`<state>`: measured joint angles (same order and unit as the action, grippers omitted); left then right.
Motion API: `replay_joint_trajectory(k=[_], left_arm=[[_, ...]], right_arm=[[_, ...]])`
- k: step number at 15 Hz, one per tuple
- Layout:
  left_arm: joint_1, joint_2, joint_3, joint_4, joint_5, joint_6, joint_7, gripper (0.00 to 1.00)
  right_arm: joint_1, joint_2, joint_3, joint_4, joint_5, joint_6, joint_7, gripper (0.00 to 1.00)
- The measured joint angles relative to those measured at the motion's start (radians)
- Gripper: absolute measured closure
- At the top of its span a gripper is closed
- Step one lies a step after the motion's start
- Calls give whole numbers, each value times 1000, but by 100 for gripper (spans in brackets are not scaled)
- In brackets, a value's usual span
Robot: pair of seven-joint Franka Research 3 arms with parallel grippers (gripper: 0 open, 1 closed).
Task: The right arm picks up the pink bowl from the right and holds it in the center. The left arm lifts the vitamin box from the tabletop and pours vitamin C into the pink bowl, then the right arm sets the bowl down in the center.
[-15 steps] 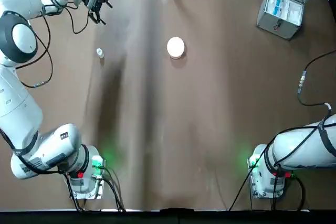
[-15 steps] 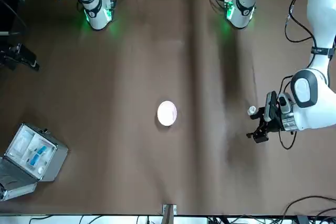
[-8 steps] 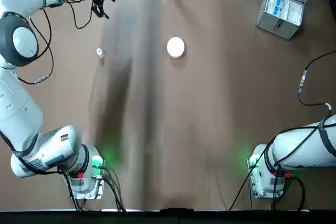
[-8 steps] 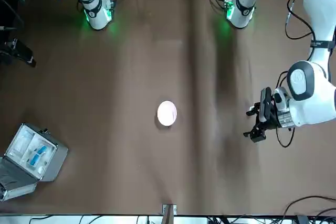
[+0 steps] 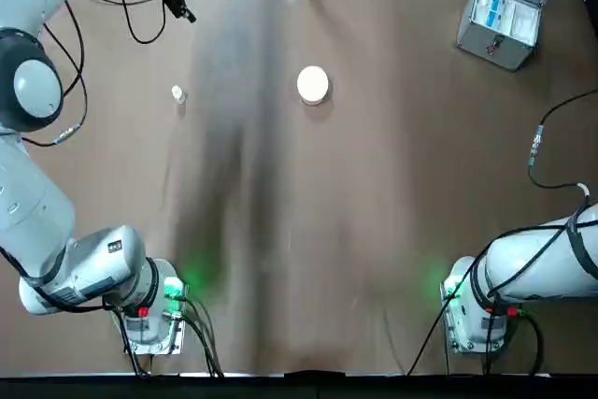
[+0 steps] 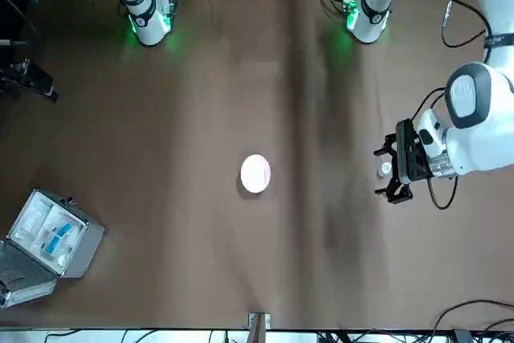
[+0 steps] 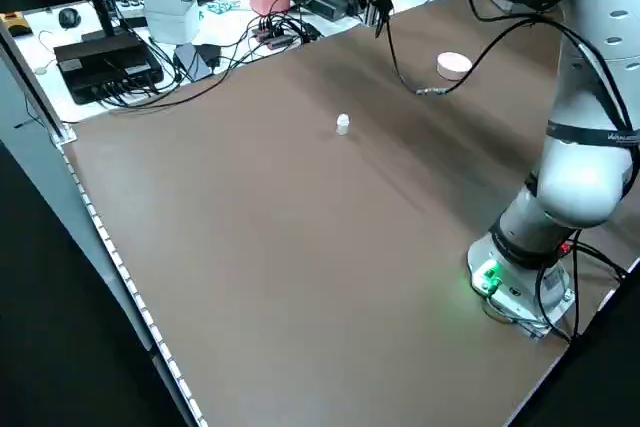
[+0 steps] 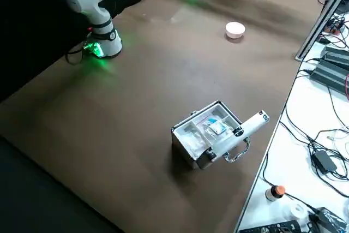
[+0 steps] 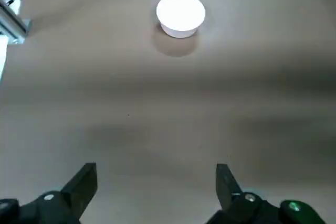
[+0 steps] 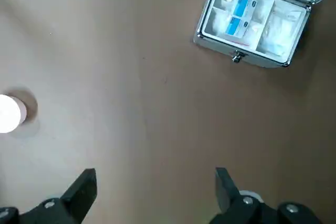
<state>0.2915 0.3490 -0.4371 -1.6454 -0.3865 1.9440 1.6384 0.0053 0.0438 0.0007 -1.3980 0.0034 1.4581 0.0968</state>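
The left arm (image 5: 37, 91) rises from its base at the near left corner of the table (image 5: 308, 231), its white links stacked upward and its grey elbow high over the left edge. From there the wrist reaches to the far left corner, trailing black cables. The left hand (image 6: 391, 170) hangs raised above the table there, its two black fingers (image 9: 84, 182) spread wide apart with nothing between them.

The right arm (image 5: 537, 268) folds low from its base at the near right corner and runs off past the right edge. The right hand (image 10: 155, 192) is likewise spread wide and empty, held high above the table.
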Motion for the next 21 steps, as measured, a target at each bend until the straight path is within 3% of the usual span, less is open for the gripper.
replay_joint_trajectory(k=[10, 15, 21], left_arm=[[-13, -76, -1, 7, 67, -4, -656, 0], [-27, -94, -1, 7, 169, -4, -1081, 0], [-25, -140, 0, 6, 255, -6, -1366, 0]], right_arm=[[4, 0, 1, 2, -54, 4, 1, 1], [19, 0, 2, 2, -55, 4, 5, 1], [18, 0, -2, 2, -56, 5, 6, 1]])
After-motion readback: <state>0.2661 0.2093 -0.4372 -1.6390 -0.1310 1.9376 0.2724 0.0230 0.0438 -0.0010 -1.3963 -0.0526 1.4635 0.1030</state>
